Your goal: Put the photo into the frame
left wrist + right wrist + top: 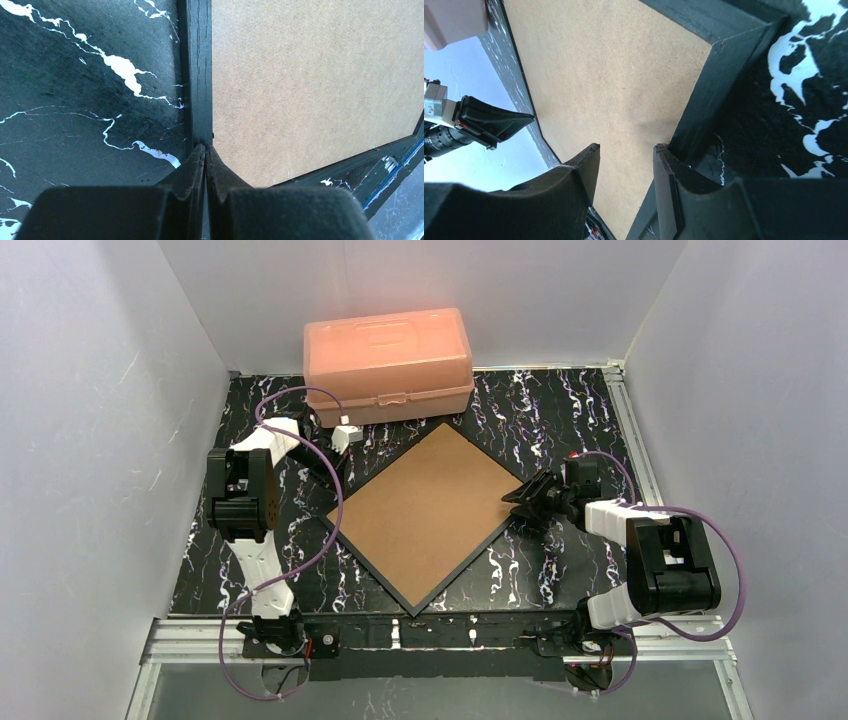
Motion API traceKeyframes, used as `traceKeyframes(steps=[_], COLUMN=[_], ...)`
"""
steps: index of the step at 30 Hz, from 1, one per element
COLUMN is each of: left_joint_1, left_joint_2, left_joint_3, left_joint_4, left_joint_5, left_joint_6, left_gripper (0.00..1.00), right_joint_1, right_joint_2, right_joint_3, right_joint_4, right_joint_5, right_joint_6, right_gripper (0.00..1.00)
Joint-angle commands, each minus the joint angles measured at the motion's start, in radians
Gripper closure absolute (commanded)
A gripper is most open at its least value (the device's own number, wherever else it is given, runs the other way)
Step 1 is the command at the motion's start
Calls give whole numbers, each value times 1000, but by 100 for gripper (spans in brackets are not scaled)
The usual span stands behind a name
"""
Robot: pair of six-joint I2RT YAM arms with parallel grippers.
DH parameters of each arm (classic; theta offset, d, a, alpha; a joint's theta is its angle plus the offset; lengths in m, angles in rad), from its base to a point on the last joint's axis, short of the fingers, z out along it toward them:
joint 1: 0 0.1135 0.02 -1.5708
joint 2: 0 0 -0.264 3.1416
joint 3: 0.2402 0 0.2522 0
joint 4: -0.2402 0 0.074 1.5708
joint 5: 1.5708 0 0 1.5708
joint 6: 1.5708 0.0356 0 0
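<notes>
The black frame lies flat as a diamond in mid-table, with a brown backing board filling it. The photo is hidden. My left gripper is shut with nothing in it, its tip touching the frame's left rail beside the board. My right gripper stands open at the frame's right corner. In the right wrist view one of its fingers is over the board and the other is against the rail. Nothing is gripped between them.
A peach plastic box stands shut at the back, just behind the frame's far corner. White walls close in left, right and behind. The black marbled tabletop surrounds the frame.
</notes>
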Motion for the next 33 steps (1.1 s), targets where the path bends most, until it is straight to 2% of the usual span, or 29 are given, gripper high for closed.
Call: traceKeyframes(steps=[1,13,18,21,24,28,33], left_joint_1=[-7,-9,-8,-9,-7,-4,-2], left_joint_2=[48,51,54,50,46,53,43], left_joint_3=[-17,-15,-12,-12,-10,3,4], left_joint_4=[-9,-11,-12,-17,-25,-41,-48], left_joint_5=[-69,-71,-76,-82,-84,-82,-81], left_joint_6=[33,32,31,33,41,39,43], left_gripper=[100,100,100,100,100,100,100], right_joint_1=[27,32,40,55,87,133,317], right_joint_2=[28,14,23,-43,-151,-298,-413], right_joint_3=[-39,-34,-15,43,116,129,33], right_joint_4=[-36,-63,-25,-49,-150,-291,-372], right_joint_5=[66,149,171,180,219,211,192], right_joint_6=[0,-11,-55,-78,-107,-81,30], right_gripper=[48,50,49,46,41,37,37])
